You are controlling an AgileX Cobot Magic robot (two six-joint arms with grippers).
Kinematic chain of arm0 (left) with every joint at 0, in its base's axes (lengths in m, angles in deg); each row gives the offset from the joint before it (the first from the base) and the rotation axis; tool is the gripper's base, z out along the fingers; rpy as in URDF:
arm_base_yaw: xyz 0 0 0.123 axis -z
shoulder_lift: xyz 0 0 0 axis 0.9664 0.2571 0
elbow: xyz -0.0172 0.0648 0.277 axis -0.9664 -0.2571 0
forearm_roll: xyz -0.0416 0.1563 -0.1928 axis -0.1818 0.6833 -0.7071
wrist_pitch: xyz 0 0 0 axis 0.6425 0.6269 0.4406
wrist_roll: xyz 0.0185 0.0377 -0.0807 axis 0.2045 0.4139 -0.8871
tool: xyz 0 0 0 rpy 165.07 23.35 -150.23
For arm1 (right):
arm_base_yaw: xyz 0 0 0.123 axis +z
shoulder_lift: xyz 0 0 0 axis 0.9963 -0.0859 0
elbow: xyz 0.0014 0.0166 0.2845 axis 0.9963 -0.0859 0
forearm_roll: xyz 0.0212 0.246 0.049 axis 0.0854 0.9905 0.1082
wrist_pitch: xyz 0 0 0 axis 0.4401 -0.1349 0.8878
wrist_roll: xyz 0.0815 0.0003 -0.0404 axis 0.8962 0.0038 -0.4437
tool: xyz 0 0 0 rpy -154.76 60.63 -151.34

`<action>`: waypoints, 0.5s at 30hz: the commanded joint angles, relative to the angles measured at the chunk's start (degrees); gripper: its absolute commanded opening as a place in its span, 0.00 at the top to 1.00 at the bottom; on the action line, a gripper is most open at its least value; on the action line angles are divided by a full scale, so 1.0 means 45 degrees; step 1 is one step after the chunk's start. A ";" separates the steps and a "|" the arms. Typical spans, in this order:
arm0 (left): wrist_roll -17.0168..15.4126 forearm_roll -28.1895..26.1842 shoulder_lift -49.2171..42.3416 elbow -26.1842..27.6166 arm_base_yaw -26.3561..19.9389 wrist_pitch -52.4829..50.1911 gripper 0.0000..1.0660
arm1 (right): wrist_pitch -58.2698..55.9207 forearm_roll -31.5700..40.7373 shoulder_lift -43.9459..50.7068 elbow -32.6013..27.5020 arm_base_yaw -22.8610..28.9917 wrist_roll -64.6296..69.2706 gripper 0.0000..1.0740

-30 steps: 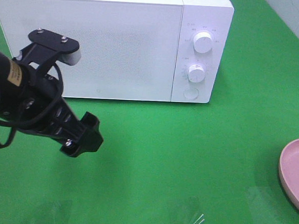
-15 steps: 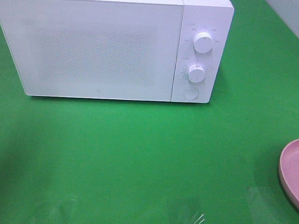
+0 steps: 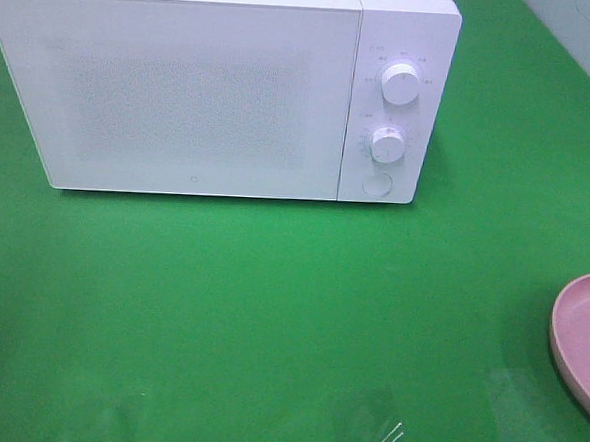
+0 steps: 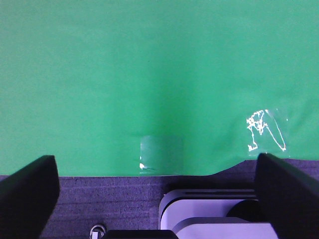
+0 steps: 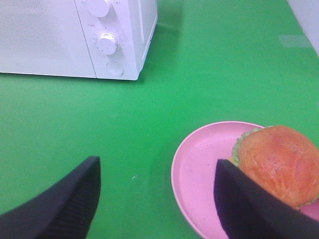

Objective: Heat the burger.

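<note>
Left gripper (image 4: 154,199): jaws spread wide, nothing between them, hanging over bare green counter (image 4: 149,74) near its front edge.

Right gripper (image 5: 157,199): jaws apart, holding nothing, above the counter just beside a pink plate (image 5: 199,169).

Burger (image 5: 281,164): golden-brown bun with green lettuce showing at its edge, sitting on the pink plate, off to one side of it.

Microwave (image 3: 203,85): white, door closed, two round knobs (image 3: 400,83) and a button on its panel, at the back of the counter, well apart from the plate.
</note>
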 commanded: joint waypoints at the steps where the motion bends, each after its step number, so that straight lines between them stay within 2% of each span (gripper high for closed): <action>1: -0.0013 0.0000 -0.1095 -0.0675 -0.0025 0.0064 0.07 | 0.0204 0.0038 0.0344 -0.0025 -0.0038 -0.0115 0.38; 6: 0.0331 0.0153 -0.3425 -0.1935 -0.0025 -0.0204 0.07 | 0.0204 0.0038 0.0344 -0.0025 -0.0038 -0.0115 0.38; 9: 0.0318 0.0153 -0.4329 -0.1897 -0.0025 -0.0573 0.07 | 0.0204 0.0038 0.0344 -0.0025 -0.0038 -0.0115 0.38; 11: 0.0306 0.0115 -0.5781 -0.2355 -0.0025 -0.1515 0.07 | 0.0204 0.0038 0.0344 -0.0025 -0.0038 -0.0115 0.38; 15: 0.0382 0.0000 -0.6812 -0.2457 -0.0025 -0.1642 0.07 | 0.0204 0.0038 0.0344 -0.0025 -0.0038 -0.0115 0.38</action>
